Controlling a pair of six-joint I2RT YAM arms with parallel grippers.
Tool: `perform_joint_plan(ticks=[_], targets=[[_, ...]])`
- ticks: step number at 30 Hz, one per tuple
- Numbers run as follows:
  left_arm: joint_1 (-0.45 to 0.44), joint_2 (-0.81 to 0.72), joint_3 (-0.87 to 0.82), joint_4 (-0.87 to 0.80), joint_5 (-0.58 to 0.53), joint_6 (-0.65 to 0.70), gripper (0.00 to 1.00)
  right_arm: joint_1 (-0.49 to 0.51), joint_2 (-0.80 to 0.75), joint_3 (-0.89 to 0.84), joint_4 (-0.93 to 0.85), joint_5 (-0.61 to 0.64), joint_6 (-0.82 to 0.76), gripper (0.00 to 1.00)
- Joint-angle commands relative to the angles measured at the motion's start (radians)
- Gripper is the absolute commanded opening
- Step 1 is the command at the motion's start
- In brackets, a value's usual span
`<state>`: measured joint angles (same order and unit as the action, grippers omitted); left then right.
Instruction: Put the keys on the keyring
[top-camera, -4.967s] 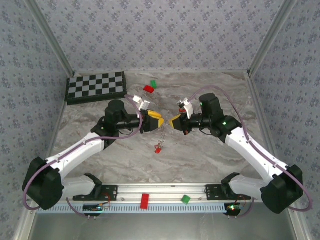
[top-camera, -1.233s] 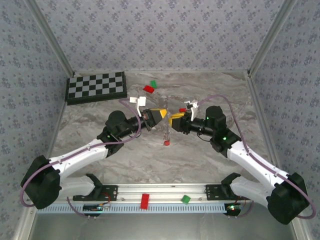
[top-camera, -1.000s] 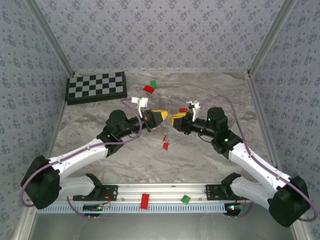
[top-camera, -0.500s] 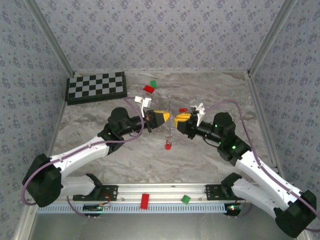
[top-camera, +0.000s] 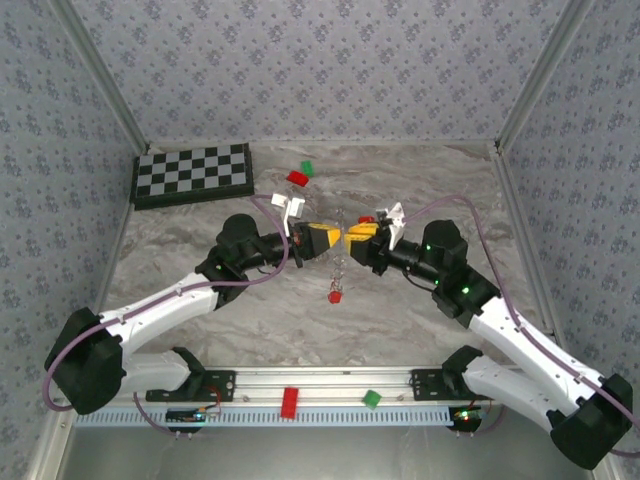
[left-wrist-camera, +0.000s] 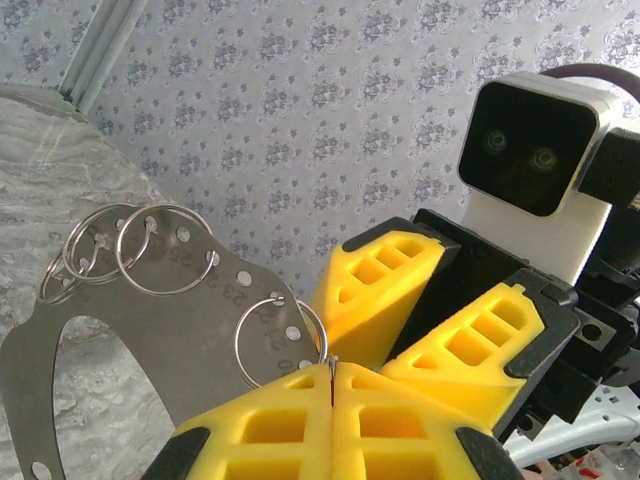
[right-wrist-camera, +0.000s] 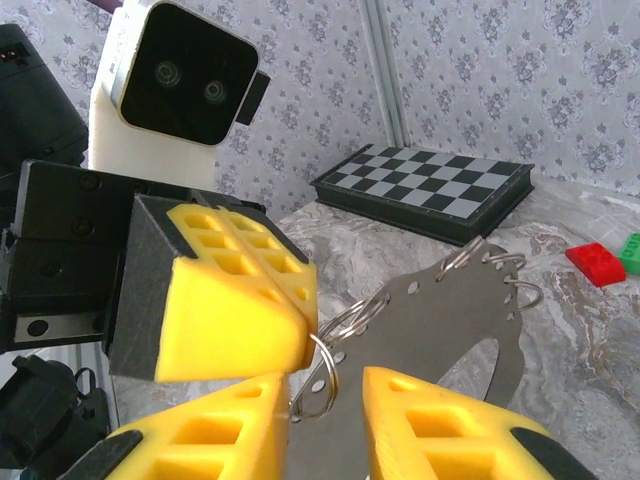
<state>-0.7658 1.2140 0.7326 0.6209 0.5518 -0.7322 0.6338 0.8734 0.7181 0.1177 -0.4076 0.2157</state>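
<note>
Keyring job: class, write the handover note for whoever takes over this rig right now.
Left tool: shut on the grey keyring's edge, holding it up.
Right tool: open, fingers either side of a small wire ring on it.
One red key dangles below the two tools.
Done: keyring lifted.
Left: thread the keys on.

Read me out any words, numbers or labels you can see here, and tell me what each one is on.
No text here is clear enough to quote.
keyring: faint small marks beside the holes in its grey band, too blurred to read.
chessboard: plain squares, no lettering visible.
red block: no print visible.
</note>
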Motion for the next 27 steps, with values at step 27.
perform_joint_plan(ticks=[27], targets=[[-0.001, 0.009, 0.042, 0.037, 0.049, 0.023, 0.0, 0.004, 0.033, 0.031, -0.011, -0.06, -0.018, 0.0]])
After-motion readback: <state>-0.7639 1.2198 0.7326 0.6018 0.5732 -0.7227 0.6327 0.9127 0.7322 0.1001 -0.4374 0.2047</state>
